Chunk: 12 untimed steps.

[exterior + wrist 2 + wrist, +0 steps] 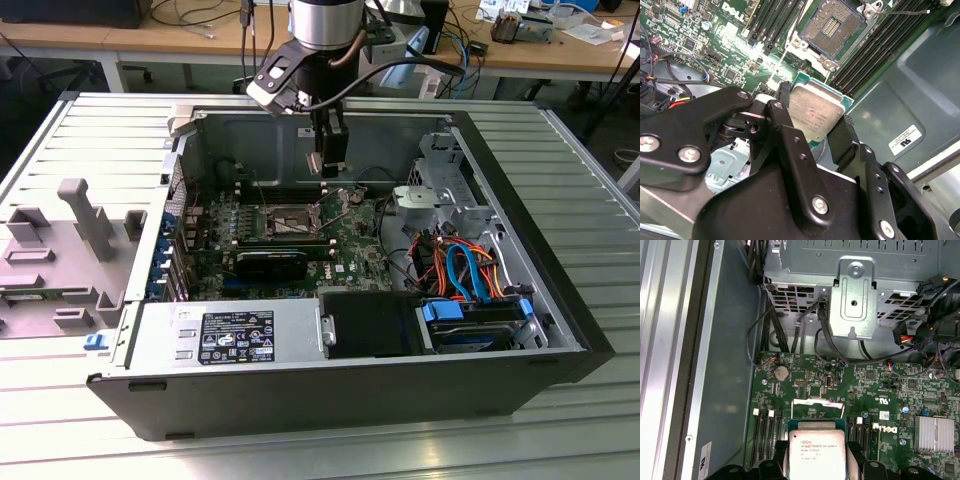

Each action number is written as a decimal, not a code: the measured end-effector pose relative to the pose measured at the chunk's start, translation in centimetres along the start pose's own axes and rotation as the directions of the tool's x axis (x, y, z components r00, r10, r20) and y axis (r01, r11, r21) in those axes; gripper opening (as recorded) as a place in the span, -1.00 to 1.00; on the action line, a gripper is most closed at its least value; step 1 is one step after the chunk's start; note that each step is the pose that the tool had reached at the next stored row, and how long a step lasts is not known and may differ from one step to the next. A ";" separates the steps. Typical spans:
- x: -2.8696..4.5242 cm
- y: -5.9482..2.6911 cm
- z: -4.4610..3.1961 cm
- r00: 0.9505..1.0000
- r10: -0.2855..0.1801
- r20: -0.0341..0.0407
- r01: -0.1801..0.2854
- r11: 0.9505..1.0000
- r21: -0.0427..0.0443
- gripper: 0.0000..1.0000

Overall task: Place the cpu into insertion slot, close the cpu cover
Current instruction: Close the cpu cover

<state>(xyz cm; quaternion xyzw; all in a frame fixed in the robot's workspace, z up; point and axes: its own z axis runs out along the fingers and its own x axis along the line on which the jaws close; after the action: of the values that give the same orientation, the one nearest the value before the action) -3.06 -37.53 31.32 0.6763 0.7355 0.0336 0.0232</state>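
My gripper [815,119] is shut on the cpu [816,111], a flat grey-silver square with a green edge, held by two opposite sides between the black fingers [781,112]. In the first wrist view the cpu [816,450] hangs between the two banks of black memory slots. The exterior view has the gripper [328,168] a little above the board, behind the insertion slot [286,221]. The insertion slot [833,27] lies uncovered, its dark contact field exposed inside a silvery rim. The cpu cover's lever wire [905,11] sticks out sideways over the memory slots.
The open computer case [560,330] lies on a ribbed metal table. A grey drive cage [855,295] with loose black cables stands at one end of the board. A power supply [230,335] and blue-clipped drives [475,320] line the near side. A grey fixture [85,215] sits at the exterior view's left.
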 end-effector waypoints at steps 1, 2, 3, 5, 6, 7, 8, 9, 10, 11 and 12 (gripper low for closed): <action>0.00 0.00 0.01 1.000 0.002 0.000 -0.002 1.000 0.000 0.09; 0.00 0.00 0.02 1.000 0.003 0.000 -0.003 1.000 0.000 0.09; 0.00 0.00 0.02 1.000 0.005 0.000 -0.005 1.000 0.000 0.09; 0.00 0.00 0.04 1.000 0.010 0.001 -0.010 1.000 0.000 0.09; 0.00 0.00 0.04 1.000 0.011 0.001 -0.011 1.000 0.000 0.09; 0.00 0.00 0.05 1.000 0.012 0.001 -0.012 1.000 0.000 0.09; 0.00 0.00 0.06 1.000 0.014 0.001 -0.014 1.000 0.000 0.09; 0.00 0.00 0.06 1.000 0.017 0.001 -0.017 1.000 0.000 0.09; 0.00 0.00 0.07 1.000 0.020 0.002 -0.020 1.000 0.000 0.09; 0.00 0.00 0.08 1.000 0.022 0.002 -0.022 1.000 0.000 0.09; 0.00 -0.01 0.08 1.000 0.023 0.002 -0.023 1.000 0.000 0.09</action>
<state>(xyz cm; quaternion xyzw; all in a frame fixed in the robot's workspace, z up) -3.06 -37.52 31.23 0.6847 0.7277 0.0333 0.0236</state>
